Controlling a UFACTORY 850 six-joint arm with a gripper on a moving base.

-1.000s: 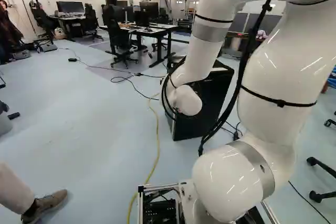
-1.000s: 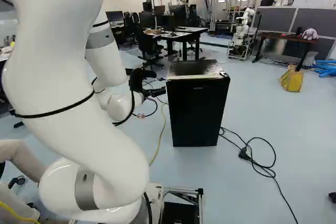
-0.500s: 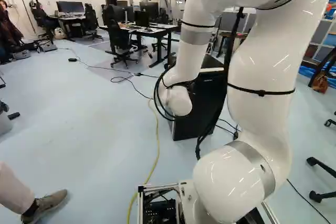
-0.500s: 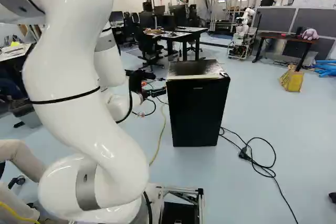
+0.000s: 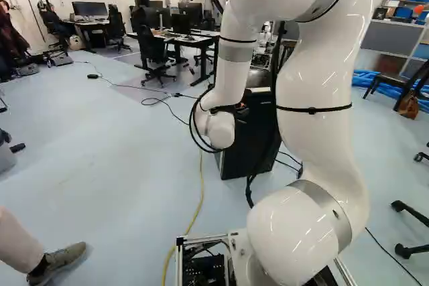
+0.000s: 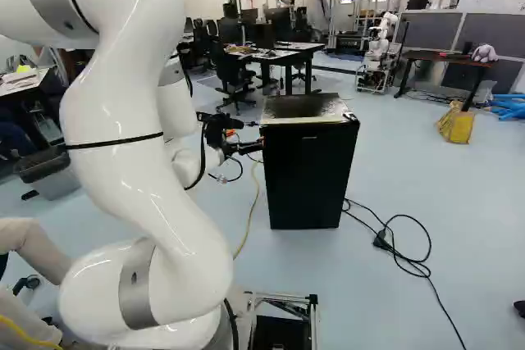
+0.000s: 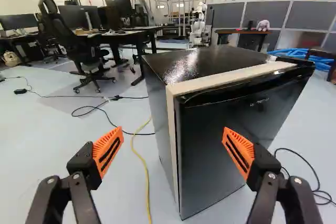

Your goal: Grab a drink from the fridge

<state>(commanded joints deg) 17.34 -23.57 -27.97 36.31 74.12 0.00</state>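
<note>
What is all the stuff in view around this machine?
fridge: one, black, shut, ahead of the gripper
yellow cable: one, floor beside fridge
black cables: several, floor, both sides of fridge
desks: several, pale tops, background
office chairs: several, black, by desks
monitors: several, black, on desks
table: one, brown top, before partitions
stuffed toy: one, pale, on table
bag: one, yellow, floor near table
tubing: blue bundle, right edge of right base view
partitions: several, grey, far back
another robot: one, white, background
arm: one, white, rising from the base
gripper: one, black, orange pads, open, near fridge
</note>
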